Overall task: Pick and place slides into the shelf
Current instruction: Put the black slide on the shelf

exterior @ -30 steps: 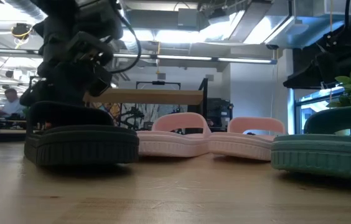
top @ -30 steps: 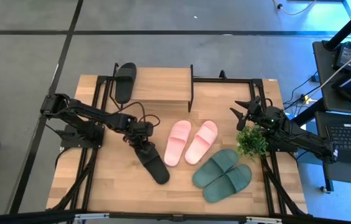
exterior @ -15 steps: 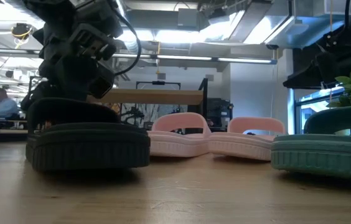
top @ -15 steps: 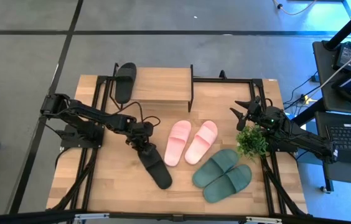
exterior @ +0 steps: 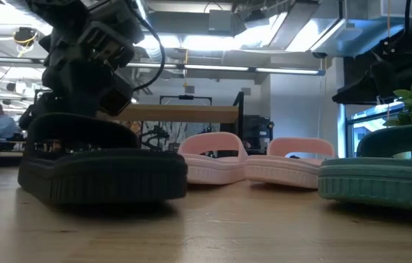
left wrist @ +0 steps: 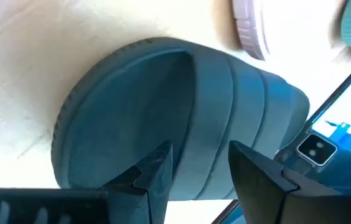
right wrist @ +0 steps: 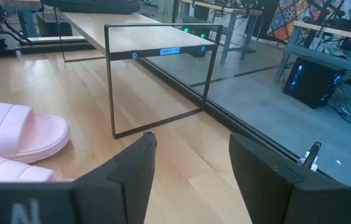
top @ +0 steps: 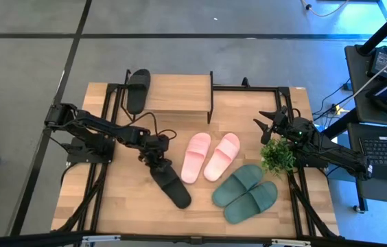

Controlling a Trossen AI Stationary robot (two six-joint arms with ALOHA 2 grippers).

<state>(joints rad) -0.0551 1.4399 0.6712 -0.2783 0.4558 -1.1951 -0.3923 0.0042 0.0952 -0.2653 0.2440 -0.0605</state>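
My left gripper [top: 159, 163] is over the front-left part of the table [top: 111, 206], at the toe end of a black slide [top: 171, 186]. In the left wrist view my two fingers [left wrist: 157, 171] stand partly apart, at the strap of that slide [left wrist: 163, 118], with the sole directly ahead of them. I cannot tell from any view whether the fingers press the rubber or merely straddle it. In the low view the black slide [exterior: 104, 172] rests flat on the tabletop, with my gripper [exterior: 89, 62] directly above its toe half.

The slide lies at a slant, its heel pointing toward the front edge of the table and its toe toward the shelf [top: 176, 92]. It is well apart from the shelf.

The second black slide [top: 137, 89] lies on the left end of the shelf's wood top. The two pale pink slides [top: 209, 156] lie side by side at the table centre, just right of my left gripper. The two dark green slides [top: 246, 192] lie side by side to the front right, near a small green plant [top: 276, 156].

My right gripper [top: 270, 123] is at the right side of the table, beside the plant. Its fingers [right wrist: 132, 168] are spread wide with nothing between them; past them are the shelf's black frame [right wrist: 157, 81] and one pink slide [right wrist: 14, 130].
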